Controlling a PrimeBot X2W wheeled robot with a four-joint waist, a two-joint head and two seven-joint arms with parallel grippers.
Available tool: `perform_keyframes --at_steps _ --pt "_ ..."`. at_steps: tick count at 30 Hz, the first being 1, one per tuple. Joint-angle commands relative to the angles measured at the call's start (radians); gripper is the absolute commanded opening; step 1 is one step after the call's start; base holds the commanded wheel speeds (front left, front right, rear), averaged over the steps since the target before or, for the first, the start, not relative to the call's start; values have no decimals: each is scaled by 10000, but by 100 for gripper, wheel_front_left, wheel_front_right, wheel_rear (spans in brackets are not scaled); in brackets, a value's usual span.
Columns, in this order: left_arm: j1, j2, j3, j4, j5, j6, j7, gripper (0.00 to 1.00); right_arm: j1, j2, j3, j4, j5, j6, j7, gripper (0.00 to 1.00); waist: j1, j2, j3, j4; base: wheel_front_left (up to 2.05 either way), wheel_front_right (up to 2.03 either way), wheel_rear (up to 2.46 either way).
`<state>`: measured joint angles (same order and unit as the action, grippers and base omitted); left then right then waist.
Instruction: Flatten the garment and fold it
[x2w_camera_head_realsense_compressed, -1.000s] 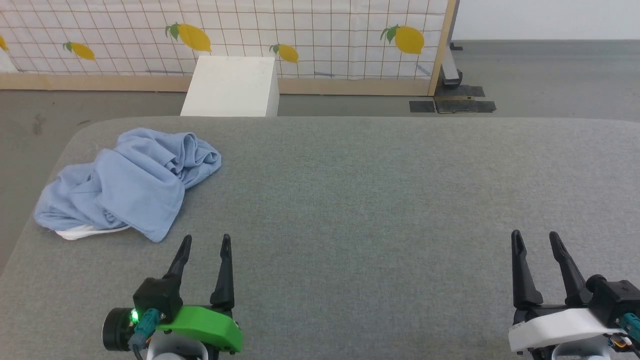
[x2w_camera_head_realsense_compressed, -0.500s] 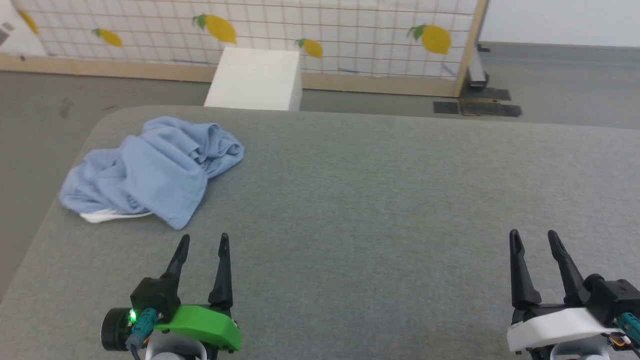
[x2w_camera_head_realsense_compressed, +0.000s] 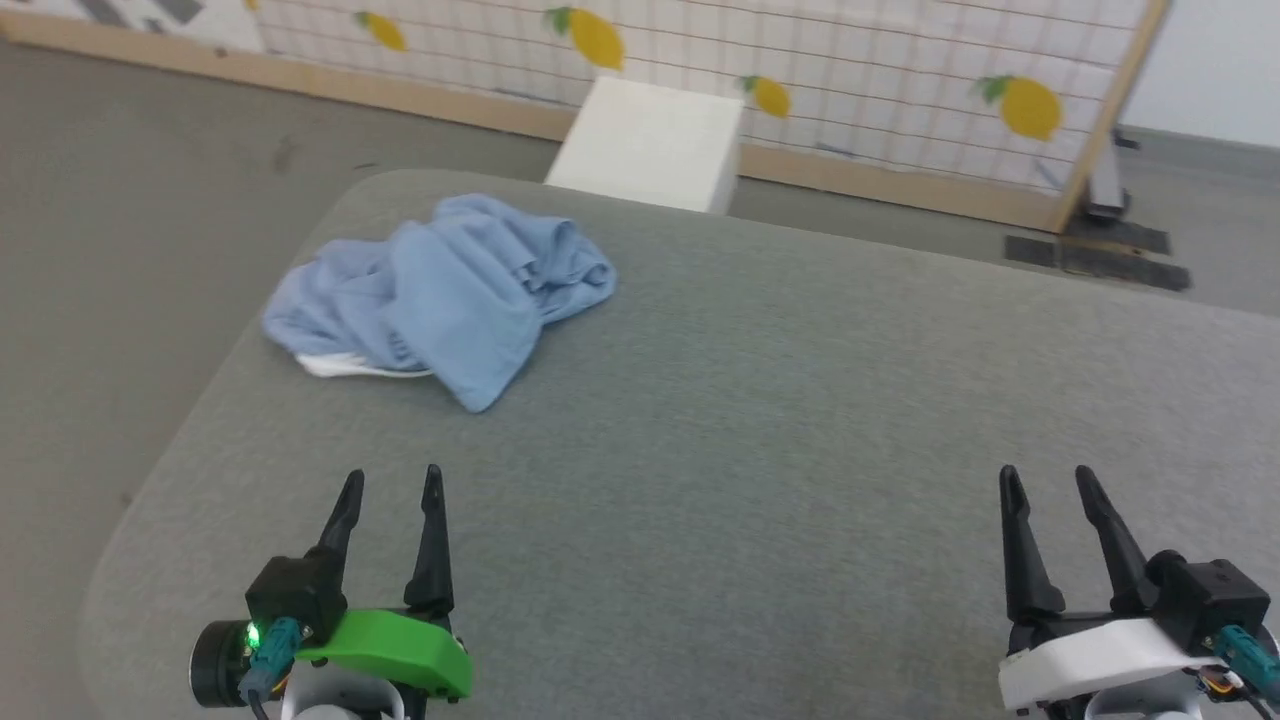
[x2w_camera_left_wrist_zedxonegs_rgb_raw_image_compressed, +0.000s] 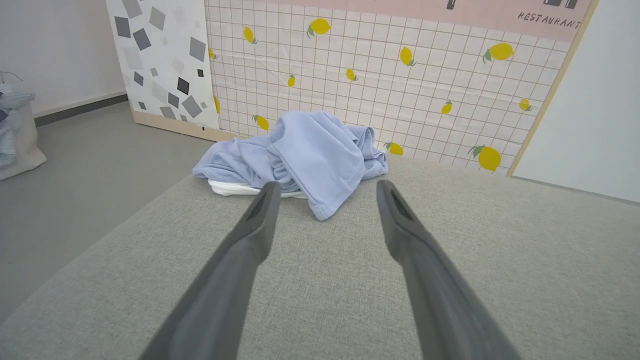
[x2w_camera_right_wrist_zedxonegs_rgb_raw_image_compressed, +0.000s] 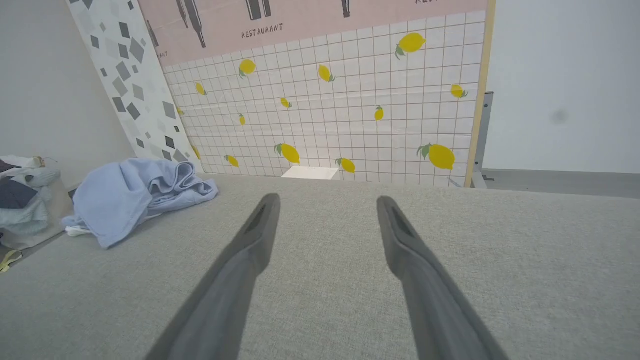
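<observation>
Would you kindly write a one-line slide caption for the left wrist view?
Open left hand poised over the grey fabric surface, pointing at the crumpled light blue garment lying ahead, not yet touched.

— Where could the left claw (x2w_camera_head_realsense_compressed: 392, 473) pass?
— Over open table (x2w_camera_head_realsense_compressed: 760, 420), straight ahead to the garment (x2w_camera_head_realsense_compressed: 450, 290) heaped at the far-left corner.
— Any obstacle?
— A white box (x2w_camera_head_realsense_compressed: 650, 140) stood beyond the far edge, before the lemon-print screen (x2w_camera_head_realsense_compressed: 850, 60).

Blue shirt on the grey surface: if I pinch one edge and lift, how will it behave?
Probably floppy: the shirt lies in a crumpled heap of soft folds, so a lifted edge should drape and drag the rest. It may cling rather than slide on the textured grey surface.
</observation>
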<state>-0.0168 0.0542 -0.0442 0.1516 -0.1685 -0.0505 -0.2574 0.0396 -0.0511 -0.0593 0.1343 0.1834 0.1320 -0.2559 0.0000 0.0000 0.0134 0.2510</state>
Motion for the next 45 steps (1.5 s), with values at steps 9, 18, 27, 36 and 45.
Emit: perform_keyframes --at_steps 9,18,27,36,45 --pt "133 -40 50 -42 -73 81 -44 100 -21 9 221 168 -115 -13 -59 100 0 0 -47 1695 0 0 0" --pt "247 -40 89 -95 -18 43 -44 100 80 9 370 256 -87 -13 -59 100 0 0 -63 2375 0 0 0" --pt "319 -40 93 -69 45 1 -44 100 151 9 481 316 -88 -13 -59 100 0 0 -55 2590 0 0 0" --pt "382 -40 122 -30 117 -8 -44 100 193 9 525 365 -81 -13 -59 100 0 0 -65 2529 0 0 0" --pt "-758 140 208 439 -394 -389 -44 100 123 9 502 260 -239 -13 -59 100 0 0 214 2352 0 0 0"
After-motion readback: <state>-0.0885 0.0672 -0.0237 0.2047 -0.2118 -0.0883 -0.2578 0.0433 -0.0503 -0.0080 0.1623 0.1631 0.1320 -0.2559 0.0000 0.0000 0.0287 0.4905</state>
